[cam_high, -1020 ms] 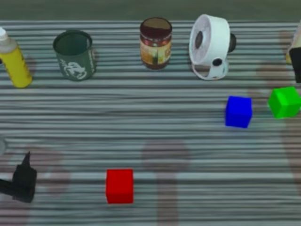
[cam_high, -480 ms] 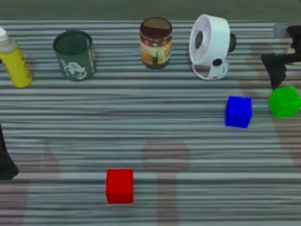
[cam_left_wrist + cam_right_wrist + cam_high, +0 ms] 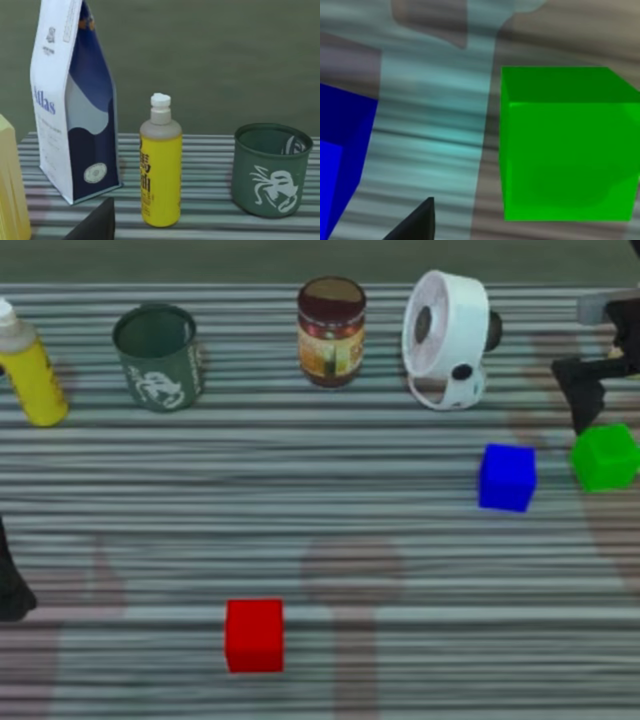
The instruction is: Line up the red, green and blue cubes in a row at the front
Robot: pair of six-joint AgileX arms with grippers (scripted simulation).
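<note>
The red cube [image 3: 254, 635] sits alone at the front, left of centre. At the right, the blue cube [image 3: 507, 477] and the green cube [image 3: 605, 456] stand side by side with a gap between them. My right gripper [image 3: 598, 405] hovers just behind the green cube, open, holding nothing. In its wrist view one dark fingertip [image 3: 420, 222] shows over the bare strip between the blue cube [image 3: 340, 165] and the green cube [image 3: 565, 150]. My left gripper [image 3: 10, 590] is parked at the table's left edge, open and empty.
Along the back stand a yellow bottle [image 3: 32, 375], a green mug [image 3: 158, 358], a jar [image 3: 331, 332] and a white fan [image 3: 446, 338]. The left wrist view also shows a white and blue bag [image 3: 75, 105] beside the bottle [image 3: 160, 170].
The right gripper has come in from the right edge and now sits behind the green cube. The left gripper has drawn back to the left edge. No cube has moved.
</note>
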